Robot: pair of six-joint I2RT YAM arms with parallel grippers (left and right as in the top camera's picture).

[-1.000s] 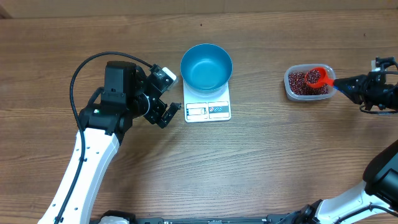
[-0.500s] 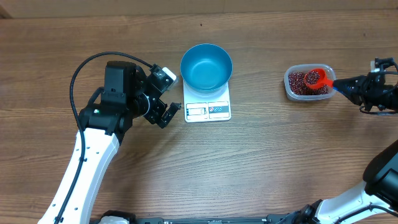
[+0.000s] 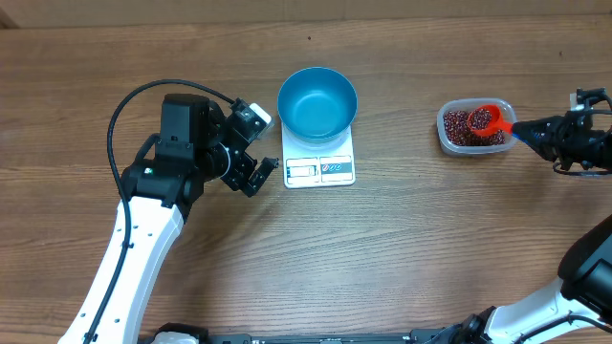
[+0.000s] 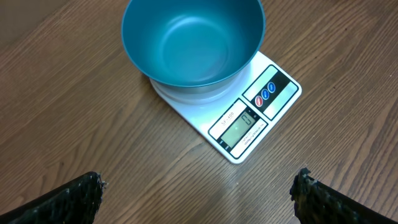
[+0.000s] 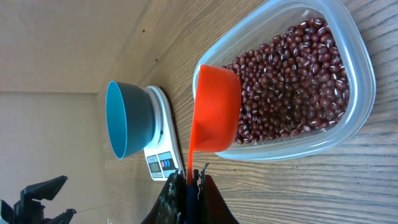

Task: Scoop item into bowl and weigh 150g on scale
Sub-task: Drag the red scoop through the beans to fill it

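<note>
Bright, even, diffuse light from above covers the table (image 3: 411, 239). Shadows are soft and faint; one lies under the bowl (image 4: 193, 43) on the scale (image 4: 287, 93). A mild sheen shows inside the bowl. All views look sharp.

Two arms at work, one claw wide, one clamped.
Left claw (image 4: 198, 193) gapes open, angled downward; right claw (image 5: 189, 179) is pinched on the red scoop (image 5: 216, 109) by its handle.

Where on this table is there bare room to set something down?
Bare wood between the scale and the tub, and in front of them toward the robot. Tight between left gripper and scale; scoop hangs over the tub.
</note>
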